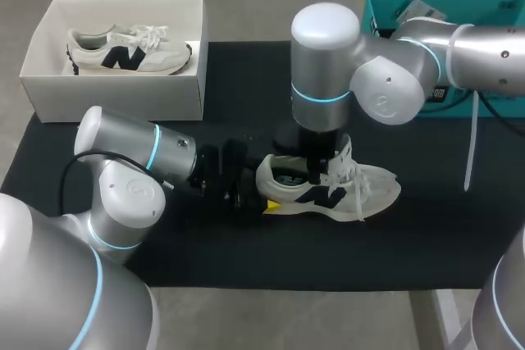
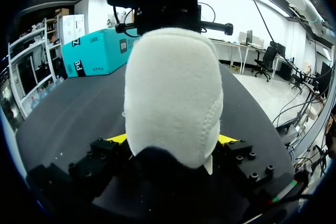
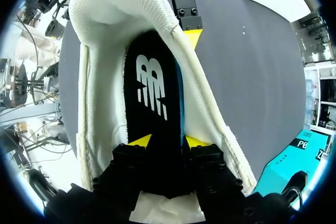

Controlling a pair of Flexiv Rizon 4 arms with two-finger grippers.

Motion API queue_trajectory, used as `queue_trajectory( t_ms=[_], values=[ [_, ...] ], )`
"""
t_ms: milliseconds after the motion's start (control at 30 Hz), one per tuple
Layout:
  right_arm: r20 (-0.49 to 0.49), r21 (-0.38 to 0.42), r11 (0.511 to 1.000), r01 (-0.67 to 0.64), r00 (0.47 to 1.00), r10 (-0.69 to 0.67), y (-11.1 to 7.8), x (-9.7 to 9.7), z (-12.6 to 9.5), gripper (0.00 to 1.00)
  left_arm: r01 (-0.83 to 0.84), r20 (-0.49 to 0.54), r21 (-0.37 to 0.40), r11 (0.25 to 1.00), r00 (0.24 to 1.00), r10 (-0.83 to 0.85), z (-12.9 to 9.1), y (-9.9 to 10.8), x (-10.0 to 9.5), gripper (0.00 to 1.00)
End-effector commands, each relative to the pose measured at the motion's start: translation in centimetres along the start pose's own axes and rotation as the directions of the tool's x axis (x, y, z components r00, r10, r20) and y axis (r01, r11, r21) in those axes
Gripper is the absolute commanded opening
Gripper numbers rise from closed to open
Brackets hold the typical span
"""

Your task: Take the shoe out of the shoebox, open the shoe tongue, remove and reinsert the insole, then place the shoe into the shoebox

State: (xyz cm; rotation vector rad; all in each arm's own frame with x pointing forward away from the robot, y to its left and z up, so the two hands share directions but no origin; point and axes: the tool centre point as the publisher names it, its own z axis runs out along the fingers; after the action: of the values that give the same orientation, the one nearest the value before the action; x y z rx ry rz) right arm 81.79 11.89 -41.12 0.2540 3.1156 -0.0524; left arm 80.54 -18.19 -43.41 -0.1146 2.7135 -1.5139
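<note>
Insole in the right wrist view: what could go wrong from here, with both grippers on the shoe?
1. The right gripper pinches the insole inside the shoe; it could buckle or slip when moved.
2. The left gripper holds only the heel, so the shoe may tilt or lift with the insole.
3. The loose laces lie beside the right gripper and might snag.

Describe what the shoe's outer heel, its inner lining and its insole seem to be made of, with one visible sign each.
Shoe heel: probably suede or brushed fabric, matt and fuzzy, stitched seams. Lining: white knit mesh, fine holes visible. Insole: likely fabric-topped foam, matt black, printed white logo.
</note>
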Motion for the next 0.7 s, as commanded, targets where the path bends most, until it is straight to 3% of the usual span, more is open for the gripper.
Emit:
queue_trajectory(
  t_ms=[33, 233, 433, 633, 700],
  values=[
    [-0.026, -0.011, 1.000, 0.012, 1.000, -0.012, 0.4, -0.3, 1.2, 0.37, 0.000, 0.002, -0.004, 1.000, 1.000, 0.000, 0.1, 0.1, 0.2, 0.00],
    [-0.119, -0.036, 0.996, 0.077, 0.990, -0.081, 0.9, 0.4, 1.6, 0.42, 0.000, 0.002, -0.004, 1.000, 1.000, 0.000, 0.1, 0.1, 0.2, 0.00],
    [-0.205, -0.089, 0.991, 0.097, 0.972, -0.114, 1.0, 1.1, 1.9, 0.56, 0.000, 0.002, -0.004, 1.000, 1.000, 0.000, 0.1, 0.1, 0.2, 0.00],
    [-0.243, -0.069, 0.994, 0.082, 0.965, -0.097, 1.5, 1.3, 2.8, 0.46, 0.000, 0.002, -0.004, 1.000, 1.000, 0.000, 0.1, 0.1, 0.2, 0.00],
    [-0.257, -0.069, 0.995, 0.070, 0.963, -0.085, 1.5, 1.3, 3.3, 0.33, 0.000, 0.002, -0.004, 1.000, 1.000, 0.000, 0.1, 0.1, 0.2, 0.00]
  ],
)
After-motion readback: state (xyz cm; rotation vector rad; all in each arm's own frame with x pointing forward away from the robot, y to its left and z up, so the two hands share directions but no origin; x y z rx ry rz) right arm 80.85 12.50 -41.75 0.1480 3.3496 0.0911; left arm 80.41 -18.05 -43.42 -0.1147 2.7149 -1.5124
